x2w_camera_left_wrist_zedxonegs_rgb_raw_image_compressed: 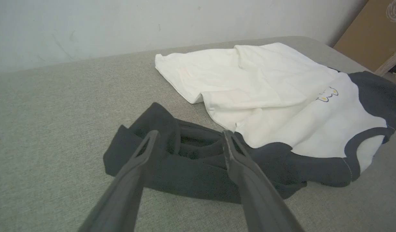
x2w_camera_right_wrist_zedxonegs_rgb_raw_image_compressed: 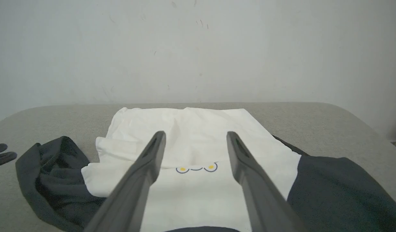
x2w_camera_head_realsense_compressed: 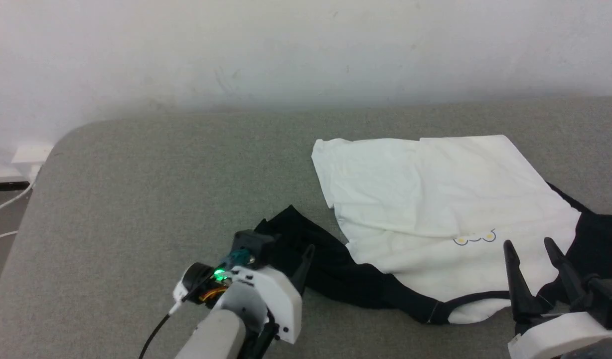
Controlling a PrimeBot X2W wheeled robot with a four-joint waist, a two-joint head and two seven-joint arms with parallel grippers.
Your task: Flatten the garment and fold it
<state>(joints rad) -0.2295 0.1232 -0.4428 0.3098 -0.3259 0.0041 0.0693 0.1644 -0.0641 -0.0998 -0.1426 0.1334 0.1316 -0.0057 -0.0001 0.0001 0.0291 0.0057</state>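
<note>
Although both grippers stood empty at inspection, the garment was far from flat on the grey padded surface. The left gripper had its jaws spread wide, with the bunched black sleeve directly ahead of and beneath its fingertips. Contact with the cloth could not be confirmed from the wrist view. The right gripper, jaws equally wide and holding nothing, pointed over the white chest. The small print lay just beyond its tips, the other black sleeve off to its right, and the collar trim close beneath it.

Hazards noted:
1. The sleeve under the left gripper lay heaped in several layers. A closure there would likely take more than one layer, and a pull would drag the heap instead of opening it.
2. A flap of the white body lay doubled over, beyond both grippers. Folding before it is spread would lock that crease in.
3. With only one side held, a sideways pull would probably slide the whole garment across the surface and leave it unstretched.
4. A right-hand pinch on the chest would catch front and back together.
</note>
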